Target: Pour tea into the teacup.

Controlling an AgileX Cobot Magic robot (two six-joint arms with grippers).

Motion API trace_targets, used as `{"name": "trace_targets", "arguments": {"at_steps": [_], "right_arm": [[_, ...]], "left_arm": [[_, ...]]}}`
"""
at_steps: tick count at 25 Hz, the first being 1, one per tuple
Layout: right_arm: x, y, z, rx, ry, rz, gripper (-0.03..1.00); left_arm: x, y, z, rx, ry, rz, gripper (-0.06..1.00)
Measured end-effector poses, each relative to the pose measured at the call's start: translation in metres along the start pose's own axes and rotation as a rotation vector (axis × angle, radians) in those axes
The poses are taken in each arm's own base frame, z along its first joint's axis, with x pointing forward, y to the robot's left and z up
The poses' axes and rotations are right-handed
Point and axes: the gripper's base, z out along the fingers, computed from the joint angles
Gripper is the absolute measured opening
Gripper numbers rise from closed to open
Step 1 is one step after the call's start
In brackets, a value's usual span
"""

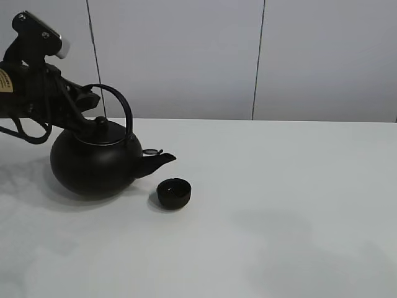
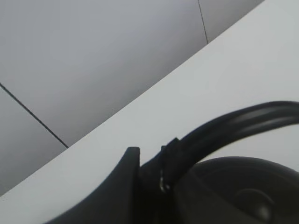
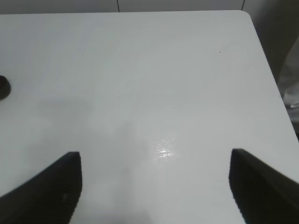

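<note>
The big black kettle (image 1: 93, 164) stands on the white table (image 1: 279, 205) at the left, and its spout (image 1: 158, 162) points right, just above and left of the teacup. The teacup (image 1: 173, 192) is a small matte black bowl standing upright on the table. My left gripper (image 1: 89, 99) is shut on the left end of the kettle's arched handle (image 1: 124, 105). The left wrist view shows a finger (image 2: 127, 175) against the handle (image 2: 233, 123) above the lid (image 2: 247, 198). My right gripper (image 3: 156, 186) is open and empty over bare table; it does not show in the exterior high view.
A grey panelled wall (image 1: 186, 56) stands behind the table. The right wrist view shows the table's rounded corner and side edge (image 3: 261, 51), and a small dark shape (image 3: 3, 87) at the frame's edge.
</note>
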Motion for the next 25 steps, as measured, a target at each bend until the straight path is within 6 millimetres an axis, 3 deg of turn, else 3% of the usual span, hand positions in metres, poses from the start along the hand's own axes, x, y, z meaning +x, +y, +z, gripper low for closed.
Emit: {"name": "trace_targets", "arguments": {"at_steps": [8,25], "right_arm": [[0.0,0.0,0.0,0.0,0.0,0.0,0.59],[0.0,0.0,0.0,0.0,0.0,0.0,0.59]], "left_arm": [[-0.004,0.01,-0.004,-0.115,-0.1,-0.237,0.1],[0.06,0.005,-0.058,-0.256,-0.003,-0.392,0.1]]}}
